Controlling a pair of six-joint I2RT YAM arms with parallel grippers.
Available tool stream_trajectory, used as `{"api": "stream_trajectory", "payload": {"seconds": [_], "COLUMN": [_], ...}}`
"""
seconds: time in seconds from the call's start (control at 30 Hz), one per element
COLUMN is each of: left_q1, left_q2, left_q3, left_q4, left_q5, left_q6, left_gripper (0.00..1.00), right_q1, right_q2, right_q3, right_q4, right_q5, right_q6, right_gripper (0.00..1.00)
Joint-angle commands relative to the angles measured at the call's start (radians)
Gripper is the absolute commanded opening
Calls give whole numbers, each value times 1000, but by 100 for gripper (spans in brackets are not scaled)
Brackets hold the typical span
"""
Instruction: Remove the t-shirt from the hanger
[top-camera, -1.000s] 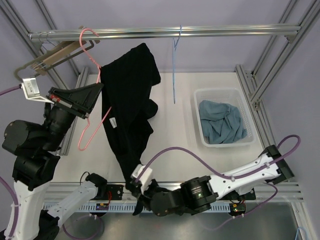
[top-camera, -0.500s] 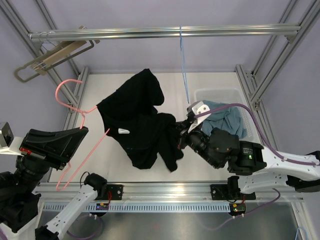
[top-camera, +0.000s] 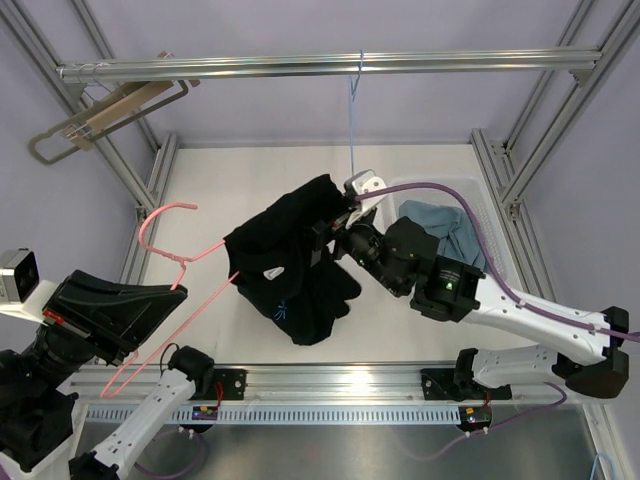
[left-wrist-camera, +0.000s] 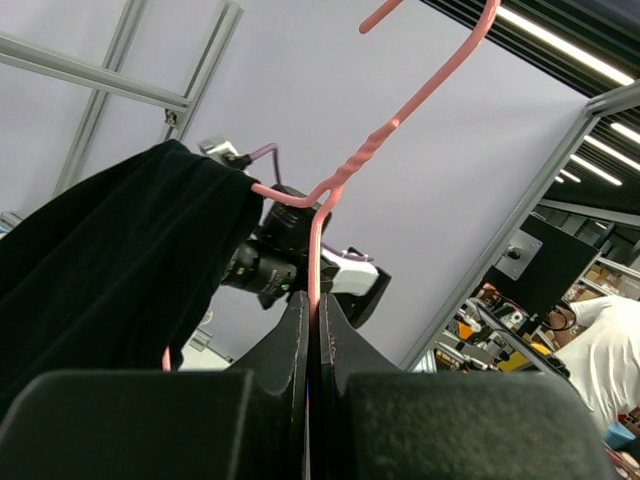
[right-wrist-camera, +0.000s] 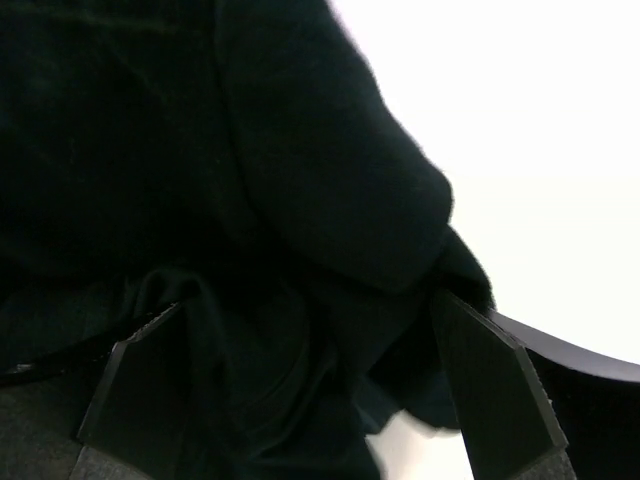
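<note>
top view first. got the black t-shirt (top-camera: 290, 275) bunched up above the white table (top-camera: 230, 175), strung between the two arms. can see its left edge draped on the pink hanger (top-camera: 186, 261) and its right part lying between the right gripper's open fingers, mostly buried in the cloth. left gripper (top-camera: 172, 292) down at the lower left, pinching the hanger's long wire, hook end sticking up and to the left. also spotting a white bin (top-camera: 455, 183) just right of the right arm with a blue cloth (top-camera: 452, 228) inside. metal rail (top-camera: 300, 66) across the top, with a thin blue hanger (top-camera: 351, 120) dangling from it and a wooden hanger (top-camera: 110, 112) near its left end.

left wrist next. looking up along the fingers (left-wrist-camera: 290, 345) - pressed together on the pink wire, nothing else between them. twisted neck and hook rising above, black shirt slung over the left shoulder of the hanger, right arm's wrist peeking out behind it.

right wrist last. pretty much all black fabric here. fingers (right-wrist-camera: 140, 385) set fairly wide but packed with a thick wad of the shirt, not squeezing it yet - so still open around the t-shirt, about to close on it. bright white table showing past the cloth at the upper right.
</note>
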Motion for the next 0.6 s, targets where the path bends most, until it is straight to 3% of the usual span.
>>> {"api": "stream_trajectory", "payload": {"seconds": [0.0,0.07,0.1,0.13,0.23,0.27,0.43,0.57], "left_q1": [3,3,3,3,3,3,3,3], "left_q2": [-21,-30,-32,-39,-46,-43,-17,20], "left_q3": [32,19,18,16,24,35,47,65], "left_q4": [91,91,88,88,61,47,27,-28], "left_q5": [61,56,55,50,14,6,-66,-106], "left_q6": [-28,-24,-18,-13,25,39,113,206], "left_gripper": [0,0,0,0,0,0,0,0], "right_q1": [-18,-19,-22,-22,-22,-22,-22,-21], "right_q2": [56,67,62,59,13,-4,-169,-284], "right_q3": [-3,-20,-47,-58,-99,-109,-196,-187], "right_q4": [119,190,224,270,315,317,300,151], "right_q5": [-193,-288,-381,-411,-437,-431,-245,-48], "right_q6": [16,23,29,47,72,88,122,87], "right_gripper": [99,99,93,68,11,3,0,0]}}
